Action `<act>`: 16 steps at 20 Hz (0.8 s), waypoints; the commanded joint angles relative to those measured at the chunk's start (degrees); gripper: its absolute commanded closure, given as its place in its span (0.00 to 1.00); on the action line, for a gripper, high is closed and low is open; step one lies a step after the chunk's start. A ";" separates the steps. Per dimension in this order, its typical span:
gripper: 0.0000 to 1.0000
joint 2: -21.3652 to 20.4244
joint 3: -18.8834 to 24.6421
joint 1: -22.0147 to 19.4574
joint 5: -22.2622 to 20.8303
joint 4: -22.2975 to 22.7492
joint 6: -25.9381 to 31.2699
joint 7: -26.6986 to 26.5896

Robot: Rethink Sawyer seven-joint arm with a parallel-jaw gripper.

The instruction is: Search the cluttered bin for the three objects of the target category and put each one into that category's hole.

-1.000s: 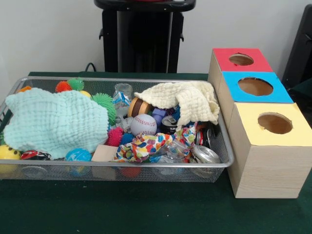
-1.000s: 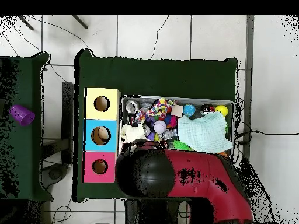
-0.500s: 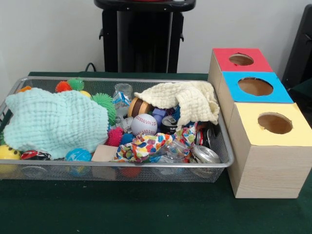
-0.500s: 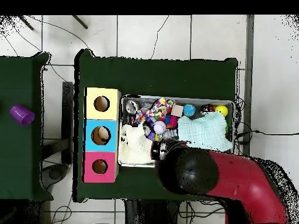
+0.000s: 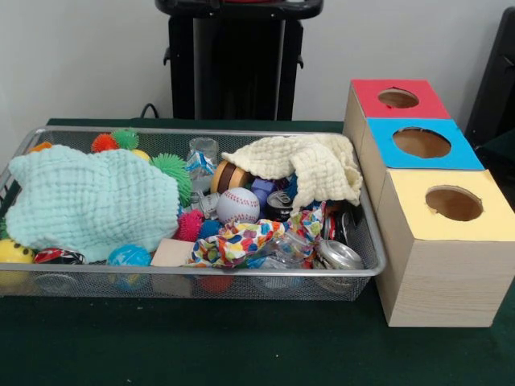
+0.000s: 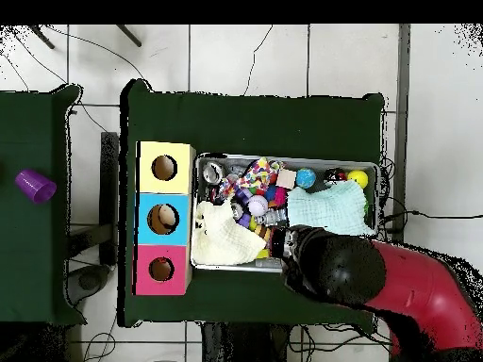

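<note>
Arm (image 6: pixel 377 278) low right in overhead, end effector visible, can't tell grip; best lift cloths (image 5: pixel 90 201) first, bin (image 5: pixel 201 133) centre hides lots, baseball (image 5: pixel 237 205) clear

Green-covered desk (image 5: pixel 241 354): front edge bare. Second dark green side table (image 6: pixel 28 264) stands apart from the desk's edge, in the overhead view's left part. Purple cup (image 6: pixel 35 186) sits on it, lying tilted, near its outer edge. Floor of pale tiles (image 6: pixel 245 57) with thin cables (image 6: pixel 253 66) running across. White wall (image 5: pixel 80 56) behind the desk, black cable (image 5: pixel 149 108) at its foot
</note>
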 commanded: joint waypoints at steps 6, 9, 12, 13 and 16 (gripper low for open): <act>0.00 10.00 6.10 -4.18 -10.98 -6.66 -0.20 -13.94; 0.00 13.25 5.97 -5.14 -14.65 -9.58 -1.17 -13.88; 0.00 13.13 7.40 -6.69 -16.39 -11.55 -0.91 -15.33; 0.00 12.90 7.70 -7.00 -16.71 -12.30 -0.43 -15.66; 0.00 15.88 8.02 -8.09 -19.16 -15.87 -1.31 -15.28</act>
